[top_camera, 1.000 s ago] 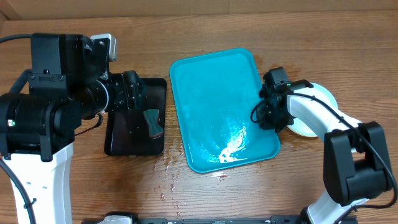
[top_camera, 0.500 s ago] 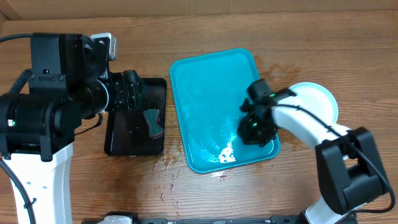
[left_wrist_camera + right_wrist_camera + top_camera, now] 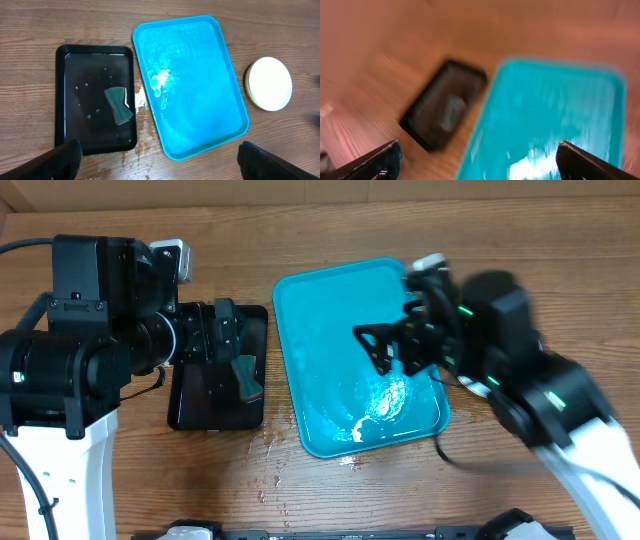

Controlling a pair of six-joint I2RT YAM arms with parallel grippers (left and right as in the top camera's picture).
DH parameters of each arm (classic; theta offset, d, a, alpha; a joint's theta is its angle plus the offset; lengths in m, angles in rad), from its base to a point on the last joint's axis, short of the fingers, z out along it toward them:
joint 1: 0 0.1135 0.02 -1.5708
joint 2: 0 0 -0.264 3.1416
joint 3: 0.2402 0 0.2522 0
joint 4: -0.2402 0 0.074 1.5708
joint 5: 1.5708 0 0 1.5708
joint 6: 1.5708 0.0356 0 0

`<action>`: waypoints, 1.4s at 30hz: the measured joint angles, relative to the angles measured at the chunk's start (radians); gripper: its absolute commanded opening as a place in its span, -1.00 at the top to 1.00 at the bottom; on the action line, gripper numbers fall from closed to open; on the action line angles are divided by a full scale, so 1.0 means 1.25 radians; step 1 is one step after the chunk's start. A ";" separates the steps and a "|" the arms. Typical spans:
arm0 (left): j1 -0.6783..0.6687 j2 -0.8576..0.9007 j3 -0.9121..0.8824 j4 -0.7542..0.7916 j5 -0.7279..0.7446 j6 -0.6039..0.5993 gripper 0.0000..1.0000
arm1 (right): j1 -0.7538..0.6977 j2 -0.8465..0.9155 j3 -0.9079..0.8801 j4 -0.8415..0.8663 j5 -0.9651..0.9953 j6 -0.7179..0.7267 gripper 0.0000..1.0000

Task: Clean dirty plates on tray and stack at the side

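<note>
Large turquoise rectangular plastic tray (image 3: 330, 310) is noted mid-worktop, bare of plates, with a wet glare patch toward its front right corner. The small round plastic plates (image 3: 268, 83) are found stacked on the wood just beside the tray's right rim, toward the right edge of the worktop. The top plate is pale whitish with no smudge seen, and a yellow-green rim shows beneath it. The number in the stack cannot be told. In the overhead view the stack is hidden under the right arm. Task is judged essentially complete. Right gripper (image 3: 380, 348) is recorded above the right half of the tray, fingers spread apart and nothing between them. The arm and the right wrist view are heavily smeared. Left gripper (image 3: 218, 332) is held over the small black rectangular tray (image 3: 95, 125) near the left edge, fingers wide apart and empty. The grey-green sponge (image 3: 118, 104) lies loose in that tray. Water droplets (image 3: 142, 142) are seen on the wood between the two trays, toward the front edge. Risks noted: if the right arm is carried back toward the right edge at low height, the stack could be clipped by an elbow or link and toppled or pushed off, since it sits directly under that arm. The turquoise tray could be nudged on the wet wood by a low spread finger catching its raised rim. Wet plates may slide on one another under a slight knock. Any regrasp of the stack would be compromised by the poor view available from the right wrist.
</note>
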 measured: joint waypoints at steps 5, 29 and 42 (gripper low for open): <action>0.000 0.000 0.000 0.000 0.000 0.000 -1.00 | 0.000 -0.107 0.002 -0.008 0.000 0.000 -1.00; 0.000 0.001 -0.002 0.000 0.000 0.000 -0.99 | -0.275 -0.685 -0.710 0.353 0.090 -0.067 -1.00; 0.000 0.001 -0.002 0.000 0.000 0.000 -1.00 | -0.299 -0.942 -1.034 0.559 0.061 0.047 -1.00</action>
